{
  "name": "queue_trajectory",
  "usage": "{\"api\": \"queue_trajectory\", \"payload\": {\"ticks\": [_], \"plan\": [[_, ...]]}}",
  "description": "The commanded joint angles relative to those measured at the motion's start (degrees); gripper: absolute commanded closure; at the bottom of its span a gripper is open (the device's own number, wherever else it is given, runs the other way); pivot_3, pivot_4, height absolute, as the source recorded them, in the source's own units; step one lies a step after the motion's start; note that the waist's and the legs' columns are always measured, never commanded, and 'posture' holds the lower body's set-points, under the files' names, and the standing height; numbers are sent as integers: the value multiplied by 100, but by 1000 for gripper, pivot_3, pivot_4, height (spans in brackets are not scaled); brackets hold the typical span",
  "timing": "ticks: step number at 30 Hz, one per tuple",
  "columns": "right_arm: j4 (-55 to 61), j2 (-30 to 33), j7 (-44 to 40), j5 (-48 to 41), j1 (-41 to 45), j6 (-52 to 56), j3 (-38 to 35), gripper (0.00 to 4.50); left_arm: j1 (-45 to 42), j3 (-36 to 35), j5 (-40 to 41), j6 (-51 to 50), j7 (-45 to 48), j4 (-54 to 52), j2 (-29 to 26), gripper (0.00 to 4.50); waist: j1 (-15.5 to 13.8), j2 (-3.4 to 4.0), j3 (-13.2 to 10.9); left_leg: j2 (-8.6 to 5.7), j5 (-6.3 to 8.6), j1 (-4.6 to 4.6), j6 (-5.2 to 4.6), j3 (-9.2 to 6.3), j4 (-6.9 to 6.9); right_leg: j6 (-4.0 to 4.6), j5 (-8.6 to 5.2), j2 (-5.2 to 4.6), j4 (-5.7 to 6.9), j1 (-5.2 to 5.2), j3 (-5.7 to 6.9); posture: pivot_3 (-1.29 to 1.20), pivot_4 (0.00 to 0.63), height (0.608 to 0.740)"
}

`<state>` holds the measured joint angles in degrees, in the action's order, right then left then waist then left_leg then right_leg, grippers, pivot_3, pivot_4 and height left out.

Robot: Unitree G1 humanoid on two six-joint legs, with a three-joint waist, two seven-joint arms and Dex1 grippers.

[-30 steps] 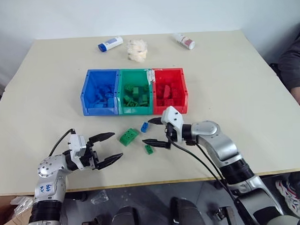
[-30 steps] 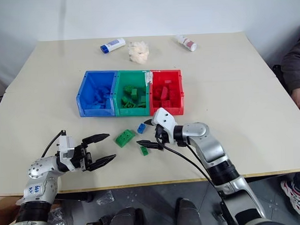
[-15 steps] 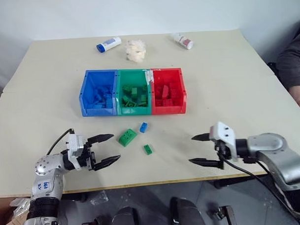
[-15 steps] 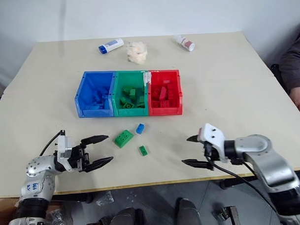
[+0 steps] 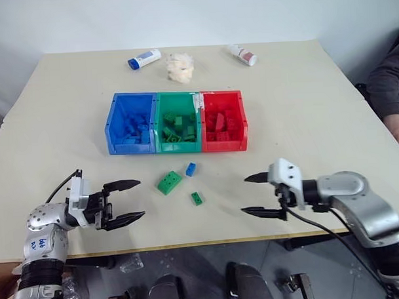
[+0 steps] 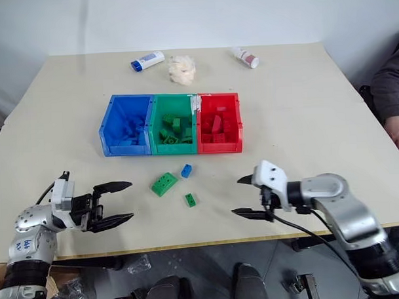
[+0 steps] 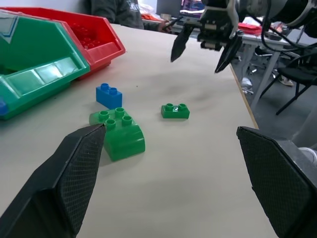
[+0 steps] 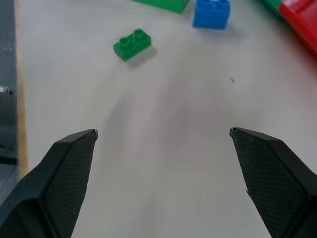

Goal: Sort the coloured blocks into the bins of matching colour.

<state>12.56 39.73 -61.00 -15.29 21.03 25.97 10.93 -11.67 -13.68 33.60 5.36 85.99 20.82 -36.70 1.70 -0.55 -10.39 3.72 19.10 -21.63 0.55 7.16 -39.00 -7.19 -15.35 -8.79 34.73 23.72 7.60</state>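
Observation:
Three loose blocks lie on the table in front of the bins: a large green block (image 5: 169, 182), a small blue block (image 5: 191, 169) and a small green block (image 5: 197, 198). The joined bins stand in a row, blue bin (image 5: 113, 126), green bin (image 5: 180, 147) and red bin (image 5: 242, 125), each with blocks of its own colour inside. My left gripper (image 5: 123, 201) is open and empty, left of the loose blocks near the table's front edge. My right gripper (image 5: 255, 195) is open and empty, right of the small green block.
Two small white bottles (image 5: 144, 59) (image 5: 245, 55) and a fluffy cream wad (image 5: 180, 66) lie at the table's far side. A person's sleeve and hand (image 5: 390, 93) show at the right edge. The table's front edge (image 5: 209, 241) runs close below both grippers.
My right gripper has drawn back from the loose blocks to the right, empty. My left gripper has shifted a little to the left. The blocks lie where they were.

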Motion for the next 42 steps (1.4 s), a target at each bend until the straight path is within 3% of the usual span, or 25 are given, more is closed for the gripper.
{"api": "queue_trajectory", "payload": {"ticks": [1,9,10,13,22,36,42], "plan": [[-115,-470,171,201,314,-123,443,19,206,-190,299,-151,419,-350,-177,0,7,0,0,2,1,0,2,0,0,2,-1,3,1,0,0,0,150,740],[-703,-1348,424,653,636,-339,1115,19,577,-300,439,-266,358,-678,-384,0,-11,1,-1,11,7,-2,10,1,-2,13,-7,14,6,4,0,0,150,740],[-770,-1385,429,733,646,-368,1197,192,635,-304,439,-272,347,-729,-396,0,-3,2,-1,12,7,-2,10,1,-2,13,-7,14,6,4,1,0,150,740],[-839,-1474,403,765,634,-458,1244,929,739,-308,450,-289,326,-830,-409,0,1,2,-1,13,8,-2,11,2,-2,13,-8,16,10,7,0,0,150,740],[-958,-1704,565,870,654,-563,1220,4014,749,-256,425,-318,259,-907,-352,0,6,2,-1,15,7,-1,12,4,-2,15,-8,17,13,8,-2,0,150,740],[-448,-1620,497,440,622,-320,786,4069,543,-99,347,-298,200,-801,-197,0,6,2,-1,15,8,-2,14,6,-2,15,-8,18,12,10,-2,0,150,740],[-760,-1930,917,192,1465,-83,241,4069,409,-75,302,-262,168,-669,-152,0,12,3,-1,15,8,-1,14,9,-4,15,-8,18,19,12,-7,0,150,740]]}}
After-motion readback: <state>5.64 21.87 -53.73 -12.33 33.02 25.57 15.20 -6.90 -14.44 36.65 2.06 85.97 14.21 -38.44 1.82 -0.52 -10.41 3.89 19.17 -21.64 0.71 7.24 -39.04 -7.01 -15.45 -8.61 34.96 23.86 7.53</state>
